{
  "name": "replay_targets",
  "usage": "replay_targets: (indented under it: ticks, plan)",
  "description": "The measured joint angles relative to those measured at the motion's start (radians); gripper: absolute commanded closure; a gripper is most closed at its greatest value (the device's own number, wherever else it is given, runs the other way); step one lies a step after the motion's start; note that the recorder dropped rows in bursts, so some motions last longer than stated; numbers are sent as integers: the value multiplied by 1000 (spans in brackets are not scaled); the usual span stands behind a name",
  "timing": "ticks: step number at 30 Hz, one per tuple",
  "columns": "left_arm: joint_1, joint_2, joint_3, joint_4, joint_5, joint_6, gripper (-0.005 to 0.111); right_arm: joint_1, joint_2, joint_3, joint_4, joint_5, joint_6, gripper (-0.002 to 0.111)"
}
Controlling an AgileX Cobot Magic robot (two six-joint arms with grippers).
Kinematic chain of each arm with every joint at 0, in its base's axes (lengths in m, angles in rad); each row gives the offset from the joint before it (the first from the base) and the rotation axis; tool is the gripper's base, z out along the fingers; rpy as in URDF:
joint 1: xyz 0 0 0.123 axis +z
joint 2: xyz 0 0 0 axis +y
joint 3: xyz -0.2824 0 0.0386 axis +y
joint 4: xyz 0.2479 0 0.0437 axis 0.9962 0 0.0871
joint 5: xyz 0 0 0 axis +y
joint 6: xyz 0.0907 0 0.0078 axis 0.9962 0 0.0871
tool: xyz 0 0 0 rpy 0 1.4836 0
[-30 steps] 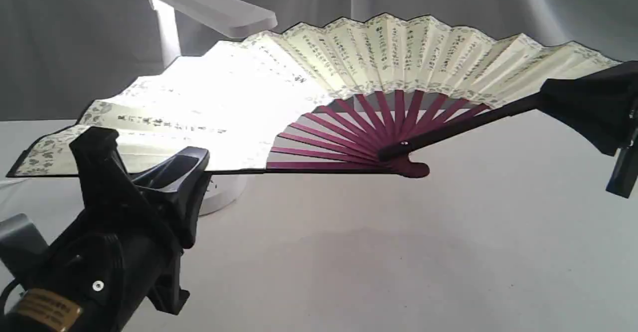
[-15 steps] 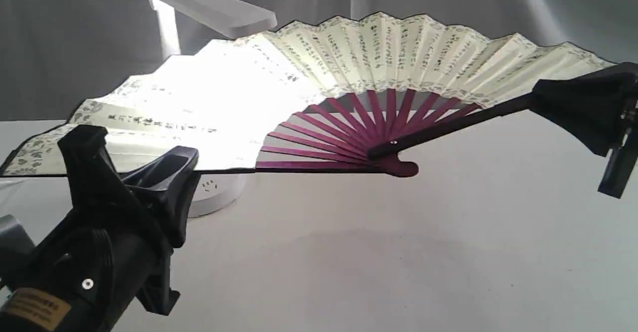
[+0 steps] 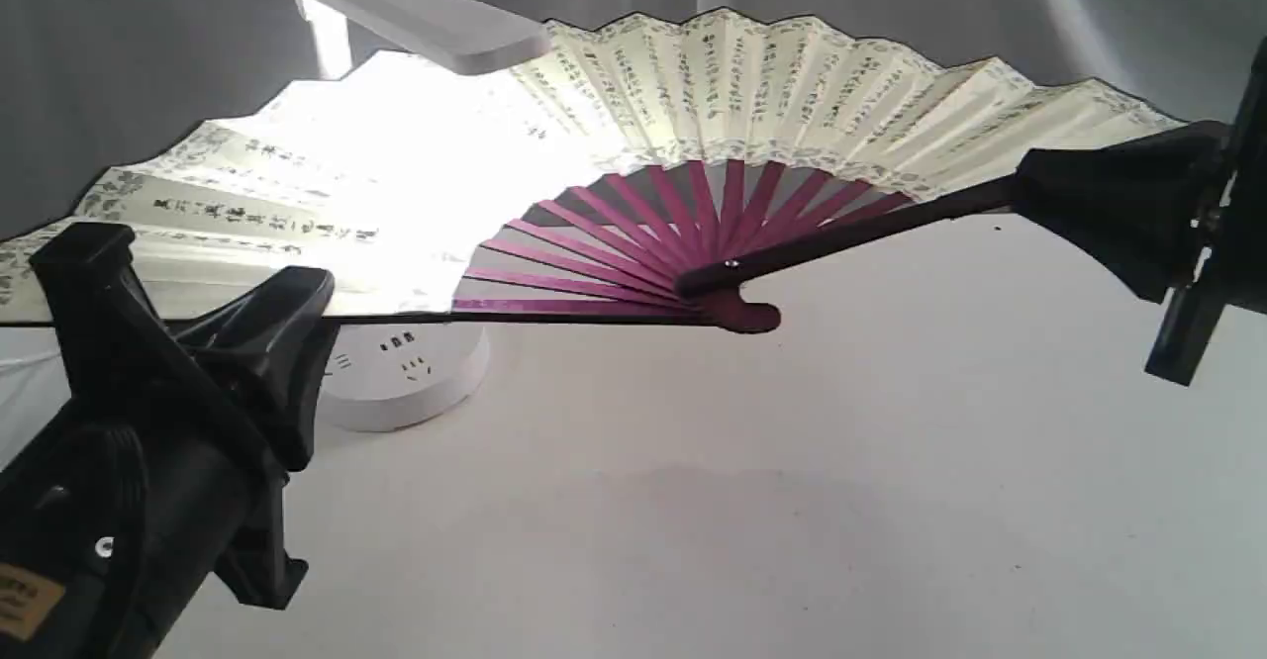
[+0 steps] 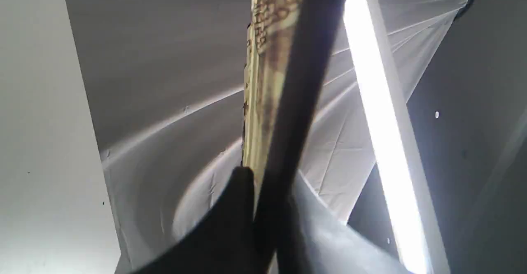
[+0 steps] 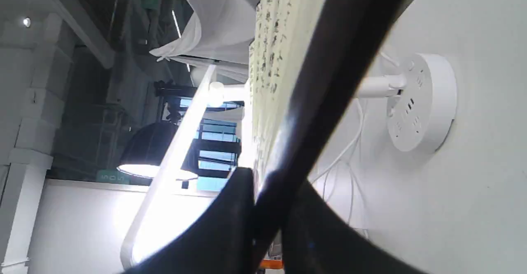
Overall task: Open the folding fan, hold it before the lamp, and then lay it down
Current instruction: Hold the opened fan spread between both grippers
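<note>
The folding fan (image 3: pixel 752 95) is spread wide above the table, cream leaf with black writing, maroon ribs meeting at the pivot (image 3: pixel 732 313). My left gripper (image 3: pixel 213 318) is shut on its left guard, my right gripper (image 3: pixel 1049 194) shut on its right guard. The white lamp's head (image 3: pixel 416 11) sits over the fan's left half, which glows bright; its round base (image 3: pixel 401 377) shows below the fan, the stem mostly hidden behind the leaf. In the left wrist view the dark guard (image 4: pixel 296 101) runs between the fingers. In the right wrist view the guard (image 5: pixel 329 80), lamp base (image 5: pixel 420 101) and lit head (image 5: pixel 173 159) show.
A white table (image 3: pixel 742 520) lies under the fan, grey cloth backdrop (image 3: pixel 129 95) behind. The lamp's white cord (image 5: pixel 350 142) trails by its base.
Both arms have carried the open fan leftward and a little upward. Its left half now sits further under the lamp head, and more of the lamp base shows.
</note>
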Motion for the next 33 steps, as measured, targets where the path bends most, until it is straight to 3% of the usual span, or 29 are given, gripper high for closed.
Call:
replay_targets:
  ticks: [33]
  plan:
    - [0,-28,21,-3,15,4,107,4,0,0,-8,0,0,108]
